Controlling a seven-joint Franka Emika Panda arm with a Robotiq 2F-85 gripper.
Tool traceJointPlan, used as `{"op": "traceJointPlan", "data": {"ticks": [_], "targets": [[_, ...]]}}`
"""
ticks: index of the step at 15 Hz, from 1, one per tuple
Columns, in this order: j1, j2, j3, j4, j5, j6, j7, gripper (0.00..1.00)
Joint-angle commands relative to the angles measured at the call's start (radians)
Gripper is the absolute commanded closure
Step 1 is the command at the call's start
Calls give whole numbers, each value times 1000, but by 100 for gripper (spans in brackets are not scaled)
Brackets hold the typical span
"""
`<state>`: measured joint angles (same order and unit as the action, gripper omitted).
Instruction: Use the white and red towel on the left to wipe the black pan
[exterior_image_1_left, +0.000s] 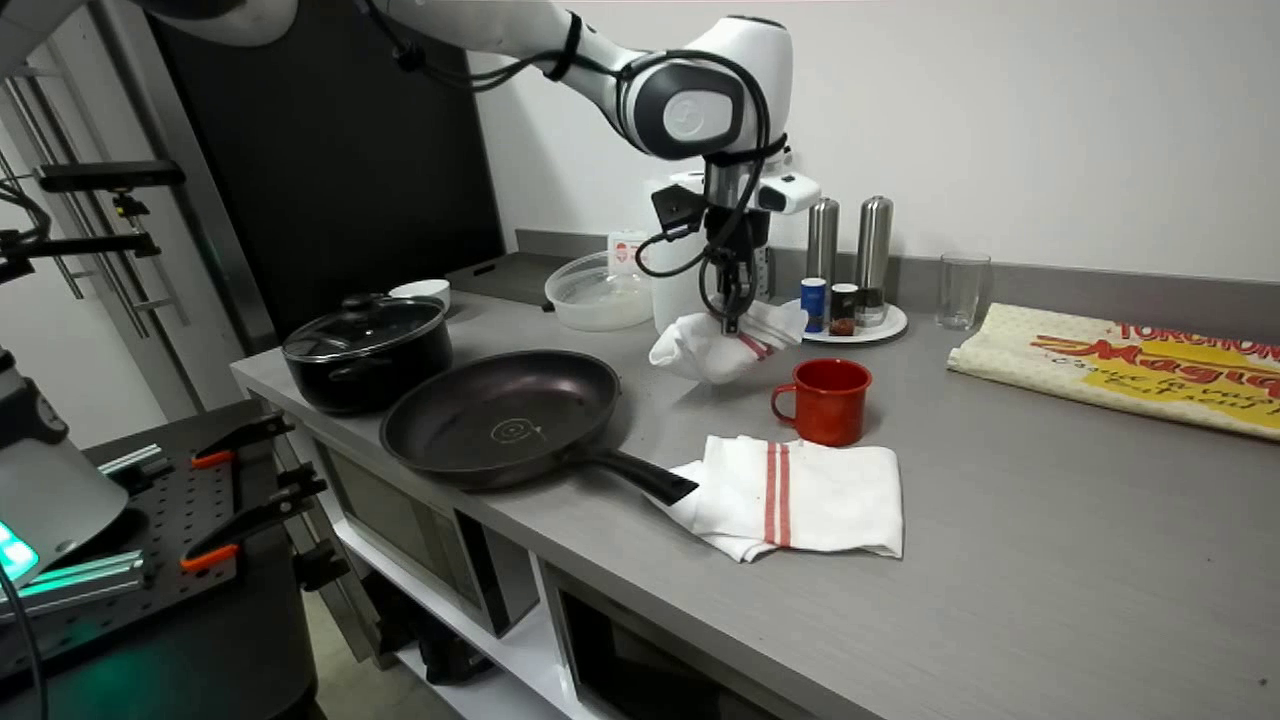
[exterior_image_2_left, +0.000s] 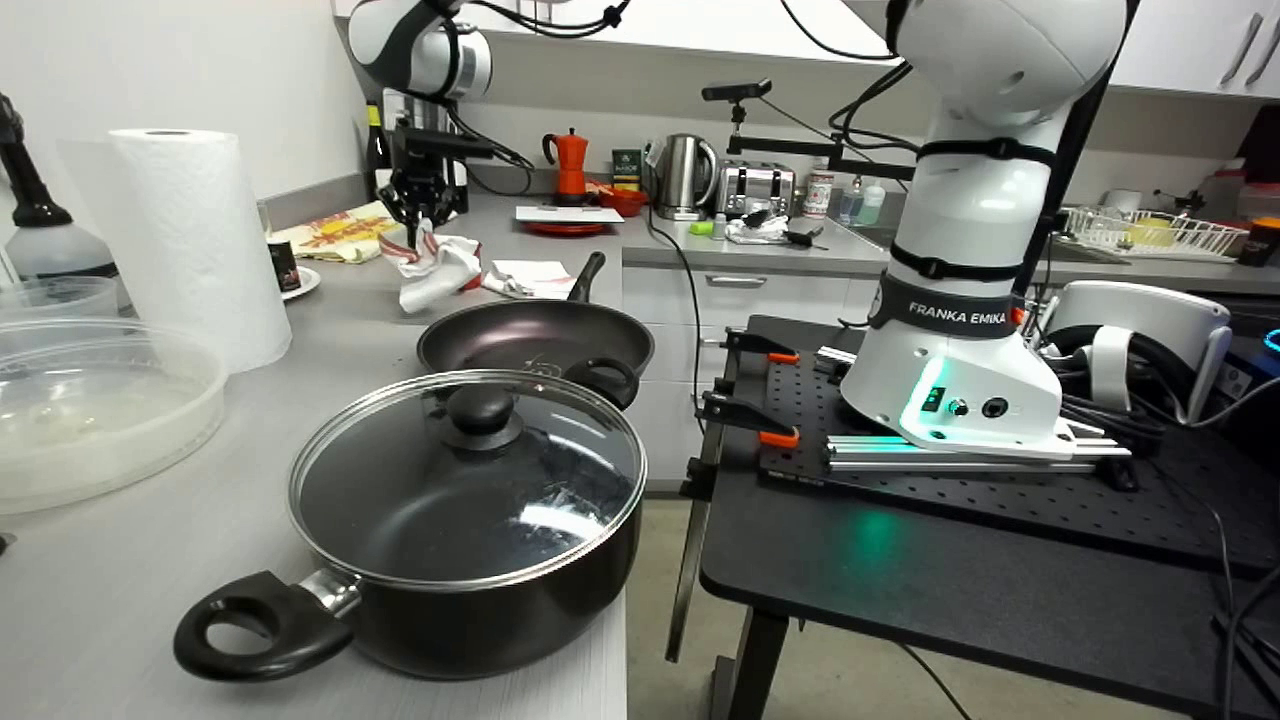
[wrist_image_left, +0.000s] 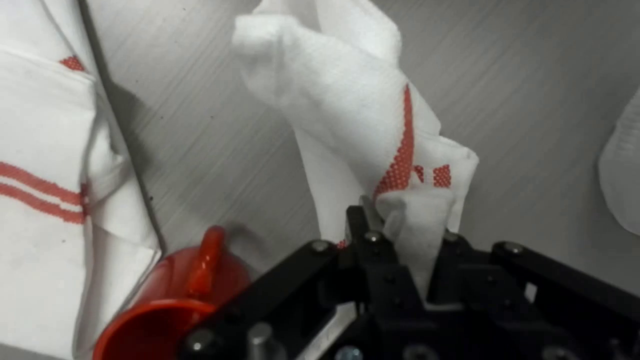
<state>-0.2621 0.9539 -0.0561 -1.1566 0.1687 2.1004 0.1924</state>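
Pinched in the gripper (wrist_image_left: 407, 227), with fingers (wrist_image_left: 375, 257) on both sides of a gathered fold: the white and red towel (exterior_image_1_left: 700, 350), hanging over the counter (exterior_image_1_left: 1050, 560), well apart from the black pan (exterior_image_1_left: 480, 415). Contact between its lowest edge and the counter: impossible to tell.

Set flat by the counter's edge: the pan, marked with a pale ring on its floor. Just beside it, a black pot (exterior_image_2_left: 470, 625) under a glass lid (exterior_image_2_left: 390, 470); dark inside, contents hard to make out through the reflections. Reaching to the edge of a folded striped towel (exterior_image_1_left: 840, 500): the pan's handle (exterior_image_1_left: 640, 473), touching or just above, hard to say. Upright between the two towels, near the folded one: a red mug (exterior_image_1_left: 840, 405), bottom out of sight. Farther back, a white plate (exterior_image_1_left: 892, 327) bearing two steel mills (exterior_image_1_left: 876, 240), a blue shaker (exterior_image_1_left: 813, 305) and a dark jar (exterior_image_1_left: 843, 300), reddish low down. Beyond the pot, a clear plastic tub (exterior_image_2_left: 130, 460), hazy inside.

Clear in an exterior view alone: a drinking glass (exterior_image_1_left: 962, 290), and a white bowl (exterior_image_1_left: 425, 290) just behind the pot. Seen only in an exterior view, far back: a red coffee maker (exterior_image_2_left: 571, 165), a kettle (exterior_image_2_left: 683, 175), a toaster (exterior_image_2_left: 757, 185) and a dish rack (exterior_image_2_left: 1100, 238) with something yellow (exterior_image_2_left: 1150, 230) in it; there, the mug mostly hidden behind the held towel. Closest in the wrist view: the pinched cloth and the mug's handle (wrist_image_left: 204, 260).
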Motion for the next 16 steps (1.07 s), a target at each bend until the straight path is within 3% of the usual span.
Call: {"op": "traceJointPlan", "data": {"ticks": [1, 10, 16], "targets": [[29, -171, 1, -170, 10, 48, -29, 96], [165, -469, -3, -543, -43, 47, -12, 96], [254, -579, 6, -777, -103, 80, 9, 96]]}}
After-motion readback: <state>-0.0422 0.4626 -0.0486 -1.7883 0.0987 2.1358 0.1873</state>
